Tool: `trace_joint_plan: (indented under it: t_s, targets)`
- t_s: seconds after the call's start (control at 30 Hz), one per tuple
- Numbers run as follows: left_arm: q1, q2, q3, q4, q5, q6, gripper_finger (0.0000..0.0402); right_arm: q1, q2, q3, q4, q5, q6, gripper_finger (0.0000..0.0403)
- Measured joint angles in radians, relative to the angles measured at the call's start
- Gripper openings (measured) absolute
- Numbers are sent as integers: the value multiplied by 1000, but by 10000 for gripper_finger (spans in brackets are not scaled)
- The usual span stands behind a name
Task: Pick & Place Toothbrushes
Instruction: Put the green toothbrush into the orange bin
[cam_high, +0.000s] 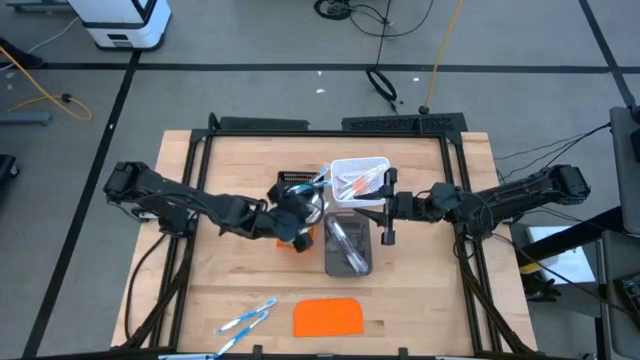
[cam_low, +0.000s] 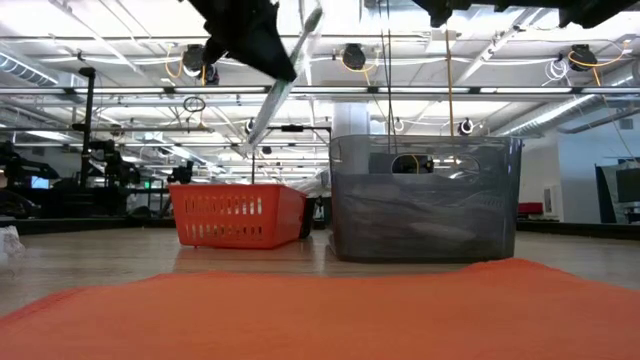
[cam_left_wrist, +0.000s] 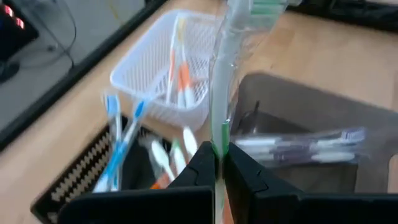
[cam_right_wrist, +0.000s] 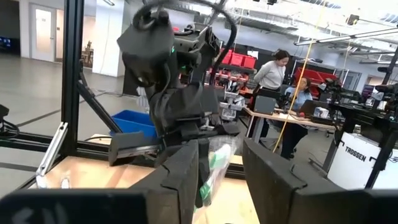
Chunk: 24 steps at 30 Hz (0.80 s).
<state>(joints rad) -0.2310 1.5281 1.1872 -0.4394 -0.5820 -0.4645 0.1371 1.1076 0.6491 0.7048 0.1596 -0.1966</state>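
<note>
Two arms: both reach in over mid-table, grippers facing each other near the trays.
Left gripper: clenched on a green wrapped toothbrush, held upright above the trays.
Right gripper: fingers parted, just beside the left gripper, nothing between them.
White tray: open mesh plastic, holds orange toothbrushes.
Grey tray: smoky translucent walls, holds wrapped pale toothbrushes.
Black tray: slotted wall, blue toothbrushes inside.
Loose blue toothbrushes: on the table's near edge, beside the orange slab.
Surface: pale wooden table, black frame.
Room: open workshop; people at desks behind.

grey tray contents blurred, toothbrush top cropped
</note>
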Motion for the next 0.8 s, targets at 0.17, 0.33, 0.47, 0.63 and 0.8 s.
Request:
trace_joint_plan:
  t_s: [0.17,0.33,0.47,0.63,0.8]
  targets:
    - [-7,0,-21,-41,6,-102,4,0,0,0,-16,0,1,115]
    - [-7,13,-22,-105,38,-191,3,0,0,0,-38,-2,1,114]
    - [-7,11,-23,-109,41,-240,8,0,0,0,-45,-2,1,114]
    - [-4,12,-52,-106,42,-286,5,0,0,0,-52,-3,2,113]
    - [12,12,-114,-103,50,-372,8,0,0,0,-57,-3,2,110]
